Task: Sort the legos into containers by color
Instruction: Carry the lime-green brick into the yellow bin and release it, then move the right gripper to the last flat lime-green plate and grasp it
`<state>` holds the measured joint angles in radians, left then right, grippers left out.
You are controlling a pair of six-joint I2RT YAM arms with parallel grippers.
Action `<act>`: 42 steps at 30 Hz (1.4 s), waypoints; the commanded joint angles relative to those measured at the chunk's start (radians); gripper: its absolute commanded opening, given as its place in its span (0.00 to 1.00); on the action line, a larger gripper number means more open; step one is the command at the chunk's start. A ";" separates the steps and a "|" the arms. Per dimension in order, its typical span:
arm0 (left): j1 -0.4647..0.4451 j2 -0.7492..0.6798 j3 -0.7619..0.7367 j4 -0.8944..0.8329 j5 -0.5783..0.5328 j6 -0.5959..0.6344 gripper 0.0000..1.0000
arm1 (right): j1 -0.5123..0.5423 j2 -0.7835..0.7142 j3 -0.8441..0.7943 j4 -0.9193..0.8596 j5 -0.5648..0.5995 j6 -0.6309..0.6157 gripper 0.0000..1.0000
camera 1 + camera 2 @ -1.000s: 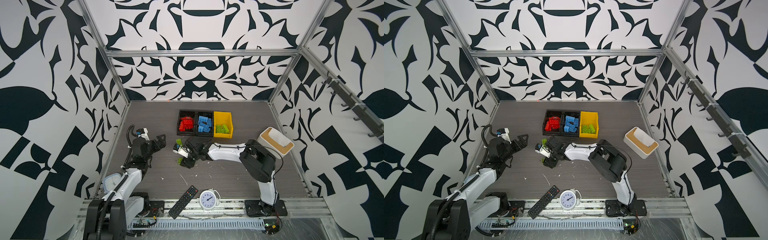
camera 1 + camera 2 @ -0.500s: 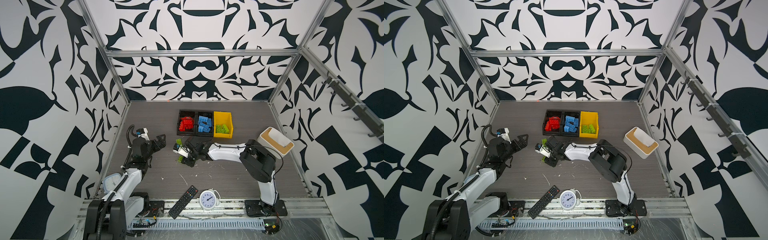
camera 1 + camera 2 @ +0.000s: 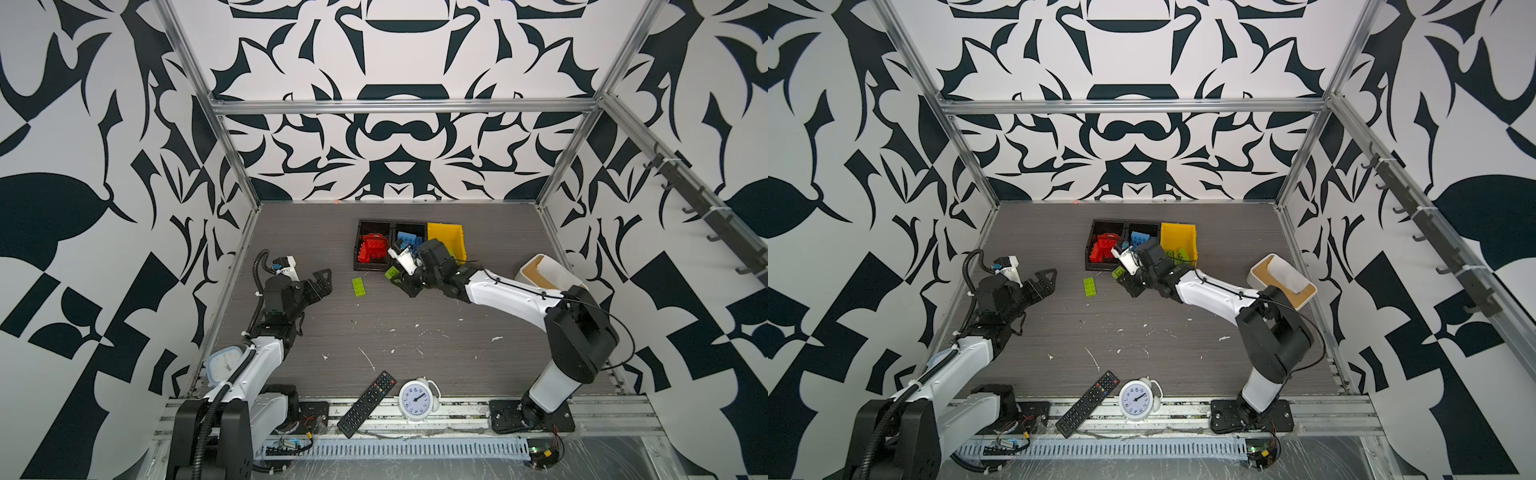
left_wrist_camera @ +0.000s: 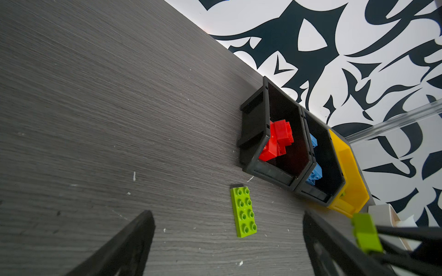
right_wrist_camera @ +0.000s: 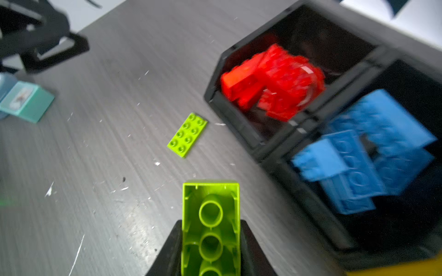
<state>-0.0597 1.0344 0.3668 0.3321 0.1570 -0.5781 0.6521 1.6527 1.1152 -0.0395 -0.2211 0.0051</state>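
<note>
Noted one lime green brick (image 5: 210, 215) clamped between the jaws of the right gripper (image 5: 210, 241), hollow underside turned toward the right wrist camera. Placed it, in both top views, just in front of the joined black bins (image 3: 374, 227), near the seam between the two, lifted off the table (image 3: 415, 324).

Found another lime piece, a flat green plate (image 3: 358, 286), lying studs-up and alone on the table, near the front left corner of the black bins, between the two grippers.

Logged red legos (image 3: 372, 249) heaped in the left black bin, blue legos (image 3: 406, 241) in the bin joined to it. Made out a few green bricks (image 3: 1177, 252) inside the yellow bin (image 3: 1177, 230), set against the right side of the blue-filled bin, partly hidden behind the right arm's wrist.

Saw the left gripper (image 3: 322, 281) hovering over the table to the left of the plate, jaws spread wide, nothing between them.

Further out:
- white box with wooden rim (image 3: 540, 270) toward the right edge, behind the right arm
- black remote (image 3: 368, 402) and white alarm clock (image 3: 415, 399) side by side at the near edge
- second clock (image 3: 220, 365) beside the left arm's lower link

Right wrist view blurred over the bins; brick count not attempted.
</note>
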 commanded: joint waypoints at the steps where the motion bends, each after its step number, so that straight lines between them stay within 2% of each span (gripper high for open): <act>1: 0.004 0.001 -0.002 0.009 0.011 0.002 0.99 | -0.072 -0.052 0.004 0.006 0.061 0.078 0.21; 9: 0.004 0.006 -0.002 0.006 0.006 0.003 0.99 | -0.249 -0.015 0.069 -0.064 0.104 0.114 0.21; 14: 0.004 0.001 -0.002 0.005 0.005 0.003 0.99 | -0.304 0.043 0.092 -0.027 0.089 0.130 0.21; 17: 0.004 -0.004 -0.002 0.000 0.004 0.003 0.99 | -0.325 0.097 0.127 -0.029 0.094 0.139 0.24; 20: 0.004 -0.015 -0.002 -0.007 0.003 0.006 1.00 | -0.333 0.135 0.152 -0.028 0.103 0.139 0.34; 22: 0.003 -0.027 -0.002 -0.011 -0.001 0.008 0.99 | -0.333 0.146 0.169 -0.039 0.107 0.141 0.51; 23: 0.003 -0.032 -0.005 -0.012 -0.007 0.009 0.99 | -0.333 0.148 0.179 -0.052 0.109 0.143 0.56; 26: 0.003 -0.043 -0.010 -0.012 -0.019 0.010 0.99 | -0.333 0.137 0.190 -0.088 0.113 0.144 0.62; 29: 0.003 -0.054 -0.011 -0.017 -0.015 0.010 0.99 | -0.328 0.100 0.170 -0.095 0.104 0.154 0.64; 33: 0.003 -0.084 -0.015 -0.027 -0.026 0.022 0.99 | -0.248 0.017 0.114 -0.096 0.123 0.169 0.64; 42: 0.004 -0.142 -0.048 -0.011 -0.062 0.018 0.99 | 0.133 -0.083 0.000 0.004 0.395 0.249 0.65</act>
<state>-0.0597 0.9085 0.3347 0.3126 0.1158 -0.5606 0.7273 1.5951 1.1339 -0.0845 0.0471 0.2123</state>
